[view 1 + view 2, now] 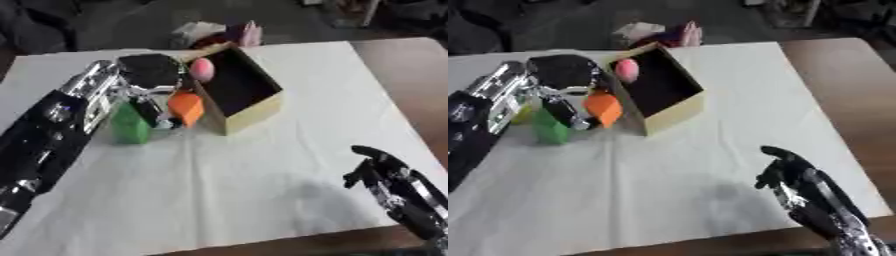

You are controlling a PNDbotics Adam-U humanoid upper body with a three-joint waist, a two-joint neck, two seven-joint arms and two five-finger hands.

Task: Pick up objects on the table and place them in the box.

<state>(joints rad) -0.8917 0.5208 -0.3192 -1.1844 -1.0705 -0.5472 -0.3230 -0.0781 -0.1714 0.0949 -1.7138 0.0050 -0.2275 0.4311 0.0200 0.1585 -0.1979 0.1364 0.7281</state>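
While the left hand (150, 75) reaches in from the left side over the far-left part of the table (262, 165), its fingers (149, 111) curl downward around an orange block (186, 107), which sits just left of the box (249, 107) and close against its near-left wall. That box is a yellowish open carton with a dark inside, set at an angle near the middle of the far half of the white-covered table, its opening facing up. A pink egg-shaped object (202, 69) shows at the box's far-left rim, right beside the hand; whether it lies inside the box or rests against the edge cannot be told. Just left of the orange block stands a green block (131, 126), upright on the cloth, touching or nearly touching the hand's fingers, so it crowds the hand from the left while the box wall crowds it from the right. In the right eye view a small yellowish shape (525, 114) peeks out behind the green block, partly hidden by the arm. Beyond the far edge of the table lie a few unclear things, among them something pink (252, 35). Well apart from all this, the right hand (794, 175) hovers at the near-right corner, fingers relaxed and slightly bent, holding nothing. Bare brown tabletop (411, 75) shows along the right side of the cloth.
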